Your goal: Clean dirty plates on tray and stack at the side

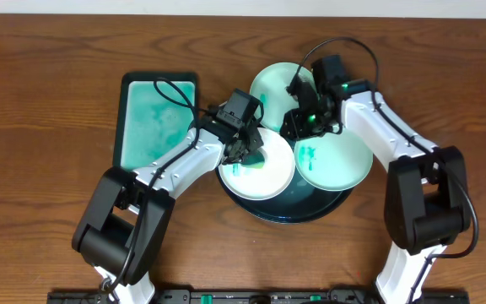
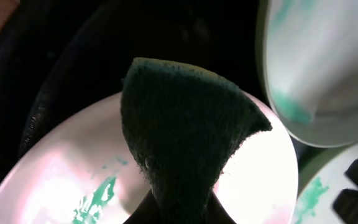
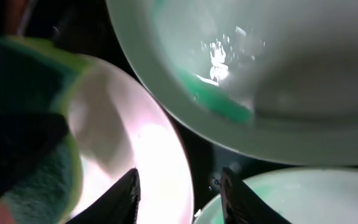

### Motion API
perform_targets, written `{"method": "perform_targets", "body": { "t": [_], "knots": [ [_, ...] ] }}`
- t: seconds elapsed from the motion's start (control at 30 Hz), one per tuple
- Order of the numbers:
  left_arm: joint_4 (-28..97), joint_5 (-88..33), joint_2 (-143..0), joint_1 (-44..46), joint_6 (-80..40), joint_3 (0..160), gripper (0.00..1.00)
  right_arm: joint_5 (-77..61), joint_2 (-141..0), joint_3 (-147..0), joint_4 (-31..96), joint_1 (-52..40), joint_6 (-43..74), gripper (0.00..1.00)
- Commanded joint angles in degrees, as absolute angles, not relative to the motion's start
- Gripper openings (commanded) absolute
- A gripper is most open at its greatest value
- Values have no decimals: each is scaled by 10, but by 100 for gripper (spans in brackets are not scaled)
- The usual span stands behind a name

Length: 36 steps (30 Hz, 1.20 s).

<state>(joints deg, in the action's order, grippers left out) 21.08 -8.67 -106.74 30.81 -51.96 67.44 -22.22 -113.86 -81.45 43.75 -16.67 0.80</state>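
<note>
Your left claw (image 1: 245, 150) is clenched on a dark green sponge (image 2: 179, 143), poised over the near-left plate (image 2: 253, 180) on the black tray (image 1: 298, 215). You cannot tell from the wrist view whether the sponge touches the plate. Teal smears (image 2: 95, 202) show on that plate beside the sponge, so I judge you are in the scrubbing step on the first of the three plates, with none stacked at the side yet.

The far plate (image 1: 275, 83) sits at the tray's far edge. Your right claw (image 3: 178, 190) is released, its jaws apart around the near-left plate's right rim. The right plate (image 1: 340, 160), also smeared, lies just beside it.

Next, set the sponge down on the plate and let go to regrip it. Steadying the rim with the right claw would likely stop the plate sliding.
</note>
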Motion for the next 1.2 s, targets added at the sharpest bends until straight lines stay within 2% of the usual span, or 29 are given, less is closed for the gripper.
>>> {"method": "perform_targets", "body": {
  "t": [0.0, 0.37, 0.67, 0.73, 0.83, 1.0, 1.17],
  "knots": [
    [215, -74, -1075, 306, -526, 685, 7, -185, -1136, -815, 442, -179, -14, 37],
    [265, -72, -1075, 319, -578, 685, 7, -185, -1137, -800, 426, -198, -18, 41],
    [265, -52, -1075, 349, -585, 685, 7, -185, -1174, -800, 429, -203, -13, 40],
    [265, -50, -1075, 349, -589, 685, 14, -184, -1173, -800, 431, -203, -13, 40],
    [262, -48, -1075, 349, -588, 685, 46, -179, -1173, -801, 427, -203, -14, 40],
    [249, -46, -1075, 348, -551, 685, 54, -164, -1174, -801, 427, -203, -14, 38],
    [252, -46, -1075, 347, -523, 685, 54, -155, -1179, -800, 429, -203, -14, 38]
  ]
}}
